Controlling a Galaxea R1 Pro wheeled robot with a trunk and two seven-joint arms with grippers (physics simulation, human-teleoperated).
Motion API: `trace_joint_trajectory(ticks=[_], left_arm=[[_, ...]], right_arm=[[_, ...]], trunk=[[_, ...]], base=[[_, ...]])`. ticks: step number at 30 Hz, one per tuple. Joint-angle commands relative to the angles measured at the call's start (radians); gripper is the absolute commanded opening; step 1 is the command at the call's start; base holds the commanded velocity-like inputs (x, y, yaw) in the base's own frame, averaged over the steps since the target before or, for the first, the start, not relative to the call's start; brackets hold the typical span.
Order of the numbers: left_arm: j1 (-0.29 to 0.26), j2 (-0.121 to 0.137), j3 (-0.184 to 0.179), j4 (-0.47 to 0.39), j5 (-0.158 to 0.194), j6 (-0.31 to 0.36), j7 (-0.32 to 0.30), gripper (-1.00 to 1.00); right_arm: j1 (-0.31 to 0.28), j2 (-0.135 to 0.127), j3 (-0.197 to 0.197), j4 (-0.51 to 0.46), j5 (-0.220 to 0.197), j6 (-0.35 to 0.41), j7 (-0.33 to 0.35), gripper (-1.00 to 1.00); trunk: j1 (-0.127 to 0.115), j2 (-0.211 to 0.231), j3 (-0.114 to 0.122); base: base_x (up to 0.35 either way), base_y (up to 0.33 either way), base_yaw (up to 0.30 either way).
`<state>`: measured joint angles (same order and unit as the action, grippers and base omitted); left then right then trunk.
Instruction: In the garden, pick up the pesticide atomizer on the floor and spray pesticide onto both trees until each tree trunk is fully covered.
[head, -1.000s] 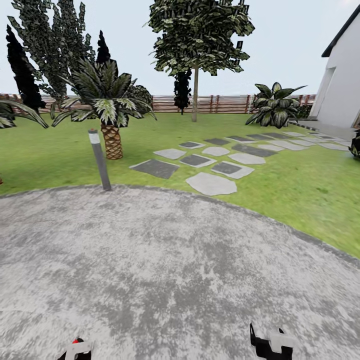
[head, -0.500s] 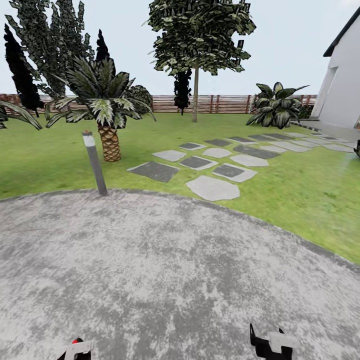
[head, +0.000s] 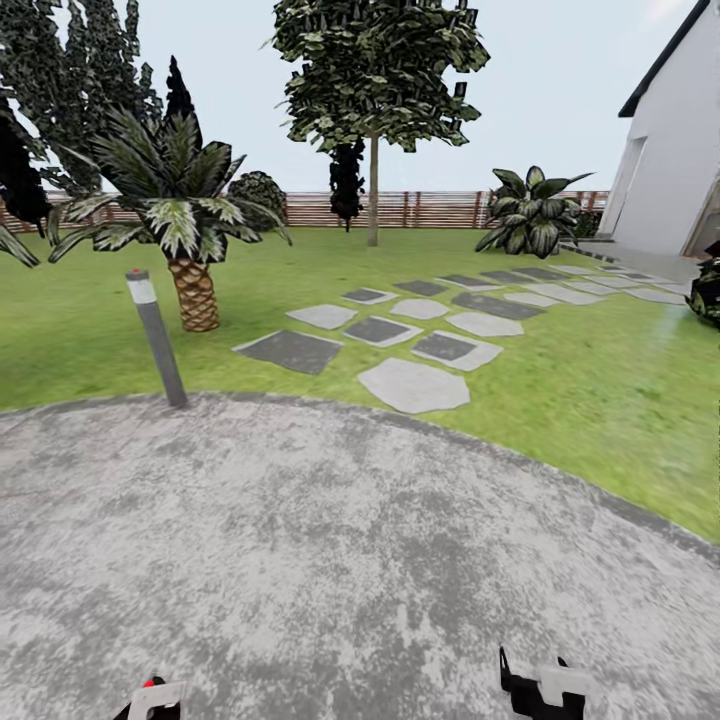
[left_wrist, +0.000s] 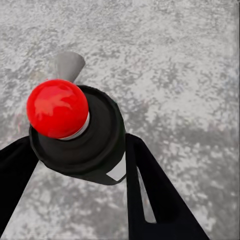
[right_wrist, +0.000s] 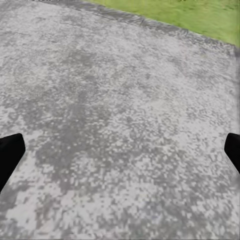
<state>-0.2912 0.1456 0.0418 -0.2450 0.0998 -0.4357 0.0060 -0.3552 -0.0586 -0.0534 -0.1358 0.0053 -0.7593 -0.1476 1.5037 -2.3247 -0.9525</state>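
The pesticide atomizer, a dark body with a red round cap and a light grey nozzle, sits between the black fingers of my left gripper, which is shut on it. In the head view its red cap shows at the bottom edge, over grey gravel. My right gripper is open, its fingertips wide apart with nothing between them; it also shows low in the head view. A tall tree with a straight pale trunk stands far ahead on the lawn, near the fence.
Grey gravel lies under me, edged by lawn. A short bollard light stands at the gravel's edge, ahead left, with a scaly palm behind it. Stepping stones lead right toward a white house. A wooden fence closes the back.
The whole head view has shifted: bollard, palm and stones now sit further left, so the camera has moved. Both grippers hold their places at the bottom edge.
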Motion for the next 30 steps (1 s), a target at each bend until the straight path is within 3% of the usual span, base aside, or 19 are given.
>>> trace_joint_trajectory(ticks=[1,30], left_arm=[[0.0,0.0,-0.002,0.0,0.009,-0.003,-0.001,-1.0],[0.001,0.0,-0.002,0.0,0.009,-0.003,-0.001,-1.0]], right_arm=[[-0.001,0.0,-0.005,0.001,0.001,-0.003,0.003,1.0],[-0.001,0.0,-0.005,0.001,0.001,-0.003,0.002,1.0]], trunk=[[0.0,0.0,-0.001],[0.0,0.0,-0.001]], base=[[0.341,0.0,-0.042],[0.341,0.0,-0.001]])
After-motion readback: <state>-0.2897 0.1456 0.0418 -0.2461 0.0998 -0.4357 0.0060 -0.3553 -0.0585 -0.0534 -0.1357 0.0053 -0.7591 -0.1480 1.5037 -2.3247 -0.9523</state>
